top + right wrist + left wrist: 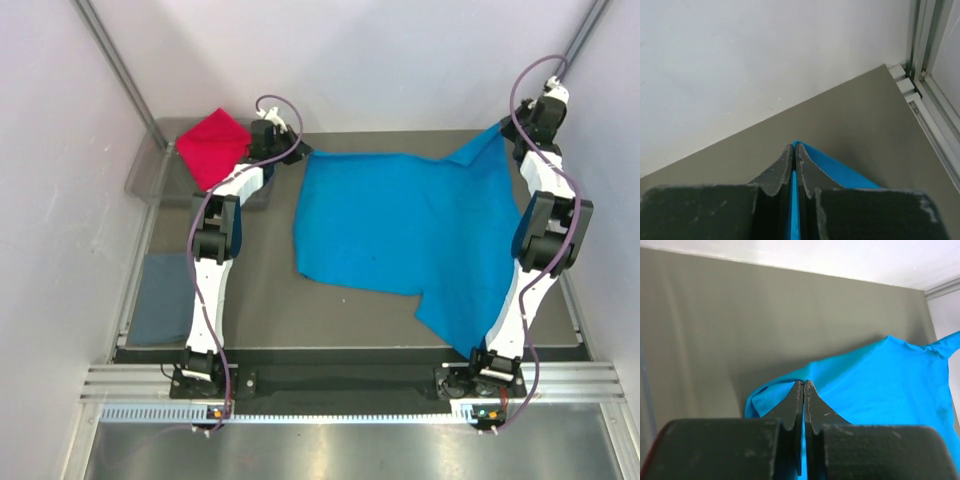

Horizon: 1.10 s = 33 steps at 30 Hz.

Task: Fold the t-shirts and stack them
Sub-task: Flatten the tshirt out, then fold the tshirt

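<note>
A bright turquoise-blue t-shirt [400, 225] is spread wide over the middle of a dark grey table [262, 300]. Its cloth is lightly creased, and one part trails toward 5 o'clock. Its two far corners are drawn up off the surface.

The left gripper [803, 383] is clamped on the corner at 11 o'clock. The right gripper [793, 146] is clamped on the corner at 1 o'clock.

A clear grey plastic tray [148, 175] is placed at 10 o'clock, at the table's far left. A crimson red t-shirt [213, 145] is seen in it, bunched into a rough diamond shape. A dull slate grey-blue t-shirt [158, 298] is laid flat at 8 o'clock, just beside the left arm.

The tray and the red and grey-blue shirts are shown only in the overhead view. In each wrist view the dark fingers are seen pressed together with a thin edge of blue cloth pinched between them. In the left wrist view the shirt is also seen rising in a soft fold from the table.
</note>
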Available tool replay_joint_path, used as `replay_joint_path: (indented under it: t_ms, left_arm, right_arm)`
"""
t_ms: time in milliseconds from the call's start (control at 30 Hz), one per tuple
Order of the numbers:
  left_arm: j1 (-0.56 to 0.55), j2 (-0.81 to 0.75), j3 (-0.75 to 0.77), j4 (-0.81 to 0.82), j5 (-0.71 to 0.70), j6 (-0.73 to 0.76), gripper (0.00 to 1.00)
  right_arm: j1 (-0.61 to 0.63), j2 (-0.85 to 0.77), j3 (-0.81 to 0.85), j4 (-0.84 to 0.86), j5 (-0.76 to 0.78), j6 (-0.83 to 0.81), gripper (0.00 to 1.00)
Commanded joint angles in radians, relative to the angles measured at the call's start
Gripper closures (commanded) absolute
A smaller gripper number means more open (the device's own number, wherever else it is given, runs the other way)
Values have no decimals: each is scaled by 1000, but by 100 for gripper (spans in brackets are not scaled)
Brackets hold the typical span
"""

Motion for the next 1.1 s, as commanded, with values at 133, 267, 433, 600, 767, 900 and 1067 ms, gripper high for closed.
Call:
replay_joint_path:
  t_ms: [133, 267, 433, 600, 767, 900, 1067]
  left_arm:
    - [6, -74, -13, 48, 26, -3, 100]
    - [6, -83, 12, -4, 35, 8, 100]
    - [6, -95, 10, -104, 37, 28, 100]
    - [9, -146, -37, -222, 13, 8, 100]
    - [7, -196, -40, -378, 11, -38, 100]
    - [9, -213, -39, -499, 6, -21, 100]
    - [9, -247, -73, -562, 5, 29, 100]
  right_arm:
    - [3, -70, 4, 6, 13, -17, 100]
    - [1, -142, -59, -50, 32, -26, 100]
    - [-3, -251, -159, -124, 92, 35, 100]
    - [-3, -323, -178, -319, 148, 130, 100]
    - [-20, -403, -234, -486, 185, 103, 100]
    - [-64, -480, -331, -537, 207, 85, 100]
    - [-91, -544, -438, -521, 196, 84, 100]
